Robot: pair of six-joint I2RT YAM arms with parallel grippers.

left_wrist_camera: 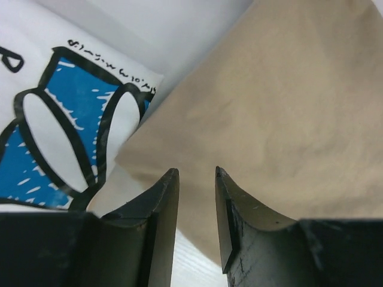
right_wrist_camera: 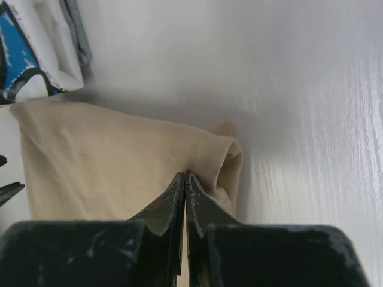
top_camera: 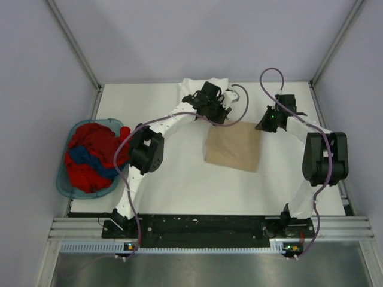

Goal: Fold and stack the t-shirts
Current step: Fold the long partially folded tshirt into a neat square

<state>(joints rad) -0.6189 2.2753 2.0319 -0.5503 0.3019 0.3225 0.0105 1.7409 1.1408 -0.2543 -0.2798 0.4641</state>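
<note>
1. Both grippers, in the top external view, sit at the far edge of the folded tan t-shirt [top_camera: 233, 146]: the left gripper [top_camera: 217, 113] over its far left corner, the right gripper [top_camera: 267, 124] just beside its far right corner. Neither jaw state can be read from this height.
2. Same view: the tan shirt is a flat, roughly square packet lying mid-table [top_camera: 173, 197], slightly turned so its left edge slants; no clear long axis shows. The white printed t-shirt [top_camera: 192, 87] lies at the far edge, partly under the left arm. Red t-shirts [top_camera: 90, 146] and a blue t-shirt [top_camera: 90, 162] lie crumpled in a teal basket [top_camera: 63, 185] at the table's left.
3. Left wrist view: the left gripper [left_wrist_camera: 197, 176] has its dark curved fingers [left_wrist_camera: 160, 206] partly open with a narrow gap, holding nothing, poised over a corner of the tan shirt [left_wrist_camera: 281, 119]. The cloth is smooth, matte and softly creased. Beside it the white shirt [left_wrist_camera: 66, 119] shows a blue petal print outlined in black.
4. Right wrist view: the right gripper [right_wrist_camera: 185, 176] has its fingers pressed together, tips at the rolled fold of the tan shirt [right_wrist_camera: 108, 161]; whether cloth is pinched I cannot tell. That fold bulges into a soft tube. The printed shirt [right_wrist_camera: 36, 54] lies at upper left on the glossy white table [right_wrist_camera: 299, 119].
</note>
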